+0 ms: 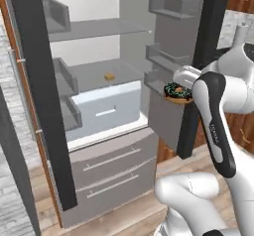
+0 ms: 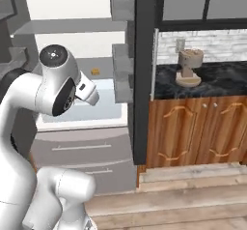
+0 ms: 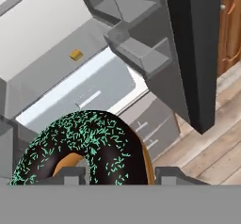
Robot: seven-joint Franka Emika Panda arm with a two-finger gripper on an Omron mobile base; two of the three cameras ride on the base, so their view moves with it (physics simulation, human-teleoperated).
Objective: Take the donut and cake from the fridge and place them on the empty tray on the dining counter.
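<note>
Tall grey double-door fridge (image 1: 99,131) stands open, white interior, glass shelves. White arm's two-finger gripper (image 1: 179,92) just outside right door bins, clamped on chocolate-iced ring donut with green-white sprinkles (image 1: 177,92); fingertips (image 3: 66,175) flank it in hand view. Tiny yellow-orange cake piece (image 1: 109,76) sits on shelf above white drawer. Judgement: retreat level, clear of door bins, keep squeeze steady. Dark forearm strip bears small writing, unreadable.
</note>
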